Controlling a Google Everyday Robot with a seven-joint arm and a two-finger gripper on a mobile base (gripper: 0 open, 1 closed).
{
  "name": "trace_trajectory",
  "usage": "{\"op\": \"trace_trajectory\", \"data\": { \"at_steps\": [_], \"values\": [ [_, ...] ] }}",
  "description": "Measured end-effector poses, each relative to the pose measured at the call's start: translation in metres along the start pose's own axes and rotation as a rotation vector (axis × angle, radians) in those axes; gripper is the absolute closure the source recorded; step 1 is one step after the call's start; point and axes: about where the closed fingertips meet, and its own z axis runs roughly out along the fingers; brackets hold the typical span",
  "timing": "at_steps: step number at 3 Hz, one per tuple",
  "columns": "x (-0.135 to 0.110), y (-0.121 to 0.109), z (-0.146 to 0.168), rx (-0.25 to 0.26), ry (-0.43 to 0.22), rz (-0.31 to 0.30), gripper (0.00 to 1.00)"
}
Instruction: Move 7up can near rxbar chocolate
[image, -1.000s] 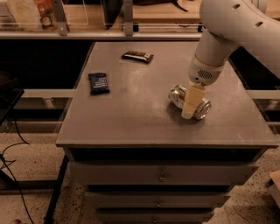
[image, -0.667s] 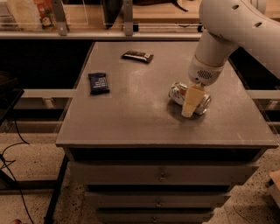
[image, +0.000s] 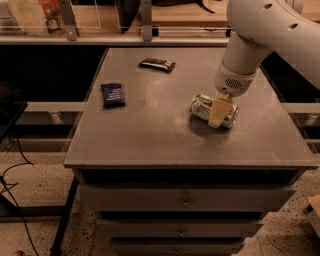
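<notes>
Partly hidden by the hand directly over it, the can lies sideways on the surface; grip cannot be told. The chocolate bar lies well apart, rearward.

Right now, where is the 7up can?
Camera view: the 7up can lies on its side on the right half of the table, under the gripper, apart from the rxbar chocolate at the far edge.

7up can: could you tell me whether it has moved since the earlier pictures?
Yes: the 7up can has turned and lies slightly nearer the rxbar chocolate than before, with the gripper down over it.
</notes>
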Motion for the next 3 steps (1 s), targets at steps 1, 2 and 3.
{"op": "trace_trajectory", "data": {
  "at_steps": [1, 2, 3],
  "values": [
    [-0.0013, 0.0004, -0.0022, 0.003, -0.002, -0.002, 0.43],
    [-0.0024, 0.0004, -0.0035, 0.004, -0.003, -0.003, 0.46],
    [-0.0026, 0.0009, -0.0043, 0.004, -0.004, -0.003, 0.48]
  ]
}}
